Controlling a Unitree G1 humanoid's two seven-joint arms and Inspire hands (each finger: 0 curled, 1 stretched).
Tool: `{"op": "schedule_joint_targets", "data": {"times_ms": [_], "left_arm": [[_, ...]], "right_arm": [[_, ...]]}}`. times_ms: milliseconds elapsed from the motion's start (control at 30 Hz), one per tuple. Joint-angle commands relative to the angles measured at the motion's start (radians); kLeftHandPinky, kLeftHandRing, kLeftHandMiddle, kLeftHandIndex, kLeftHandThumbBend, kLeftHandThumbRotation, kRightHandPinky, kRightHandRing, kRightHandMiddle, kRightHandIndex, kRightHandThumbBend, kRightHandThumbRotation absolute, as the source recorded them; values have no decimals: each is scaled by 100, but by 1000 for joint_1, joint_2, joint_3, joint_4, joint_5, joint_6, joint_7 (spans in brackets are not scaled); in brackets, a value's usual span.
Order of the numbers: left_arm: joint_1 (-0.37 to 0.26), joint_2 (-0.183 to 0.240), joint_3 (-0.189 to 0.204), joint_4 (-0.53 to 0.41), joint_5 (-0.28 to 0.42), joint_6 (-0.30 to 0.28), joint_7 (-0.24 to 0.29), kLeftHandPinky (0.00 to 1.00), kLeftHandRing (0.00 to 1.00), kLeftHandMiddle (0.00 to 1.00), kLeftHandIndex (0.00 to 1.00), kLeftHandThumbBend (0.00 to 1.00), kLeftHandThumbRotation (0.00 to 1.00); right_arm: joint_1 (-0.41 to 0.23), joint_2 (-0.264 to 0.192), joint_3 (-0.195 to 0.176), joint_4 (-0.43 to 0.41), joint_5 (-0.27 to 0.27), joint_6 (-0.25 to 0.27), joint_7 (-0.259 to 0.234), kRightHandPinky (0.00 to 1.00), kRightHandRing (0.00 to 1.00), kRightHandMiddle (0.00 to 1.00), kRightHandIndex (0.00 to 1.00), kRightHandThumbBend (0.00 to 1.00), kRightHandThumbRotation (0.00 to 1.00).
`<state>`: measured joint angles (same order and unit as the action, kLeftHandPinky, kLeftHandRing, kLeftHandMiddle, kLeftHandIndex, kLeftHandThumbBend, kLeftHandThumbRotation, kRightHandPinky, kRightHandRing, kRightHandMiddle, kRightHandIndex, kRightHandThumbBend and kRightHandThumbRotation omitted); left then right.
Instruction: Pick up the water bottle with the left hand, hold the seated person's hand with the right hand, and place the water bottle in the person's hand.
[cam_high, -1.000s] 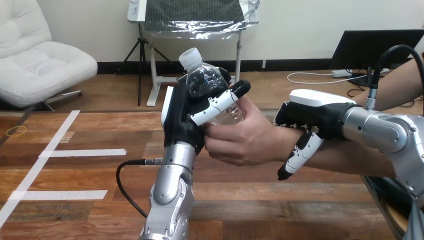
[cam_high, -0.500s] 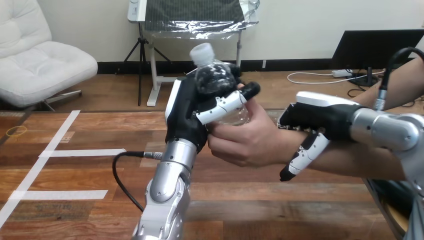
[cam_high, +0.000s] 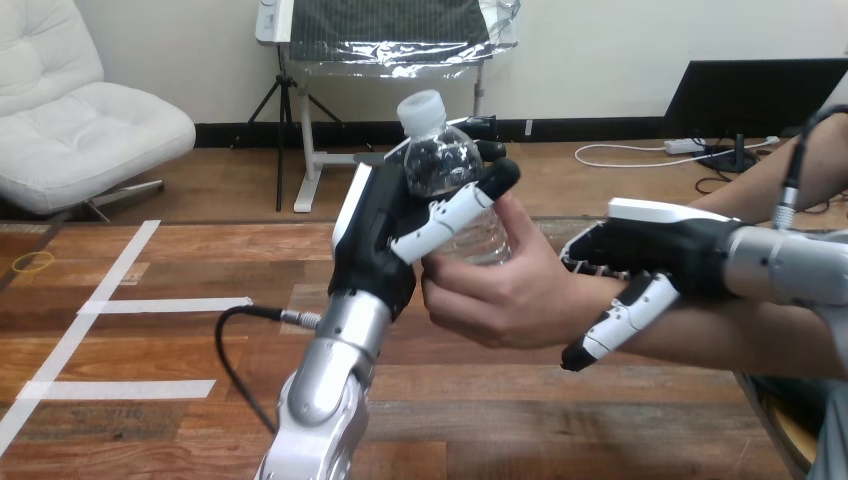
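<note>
Left hand (cam_high: 378, 240) is gripping the water bottle (cam_high: 447, 165). Its fingers (cam_high: 445, 215) are curling round the middle of the clear body from the near side, and the palm is pressing against the bottle's left flank. The bottle is being held in the air above the table (cam_high: 150, 340), neck up and leaning a little toward the view's left, with its white cap (cam_high: 420, 105) standing clear above the fingers.

The person's hand (cam_high: 500, 295) is coming in from the view's right and closing on the bottle's lower part, just under the left hand's fingers and touching them. Its thumb is rising along the bottle's right side, just beside a black fingertip of the left hand. So both hands are on the bottle at once.

Right hand (cam_high: 650, 245) is lying over the top of the person's wrist (cam_high: 566, 290) and closing on it. One black-and-white digit (cam_high: 615, 325) is bending down across the near side to the wrist's lower edge, while the knuckles are hooking over the top. How the rest are wrapping the far side I cannot tell.

The left forearm (cam_high: 320, 400) is rising from the bottom edge. White tape strips (cam_high: 165, 305) are lying on the table at the left, well apart from the hands.
</note>
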<state>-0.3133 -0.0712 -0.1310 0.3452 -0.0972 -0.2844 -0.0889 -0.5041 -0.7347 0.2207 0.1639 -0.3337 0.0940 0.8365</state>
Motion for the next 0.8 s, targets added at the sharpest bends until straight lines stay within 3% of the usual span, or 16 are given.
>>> {"op": "schedule_joint_targets", "data": {"times_ms": [0, 367, 767], "left_arm": [[31, -16, 5, -99, 23, -11, 17, 61, 69, 72, 69, 64, 65], [81, 25, 26, -195, 21, 19, 11, 92, 83, 80, 71, 55, 72], [134, 36, 43, -278, 15, 38, 18, 90, 79, 78, 71, 54, 74]], "right_arm": [[68, -28, -31, -23, 34, 26, 18, 74, 82, 84, 84, 100, 37], [126, -63, -88, -75, 97, 53, 35, 79, 86, 88, 87, 100, 40], [184, -85, -152, -116, 152, 42, 20, 81, 87, 88, 88, 100, 45]]}}
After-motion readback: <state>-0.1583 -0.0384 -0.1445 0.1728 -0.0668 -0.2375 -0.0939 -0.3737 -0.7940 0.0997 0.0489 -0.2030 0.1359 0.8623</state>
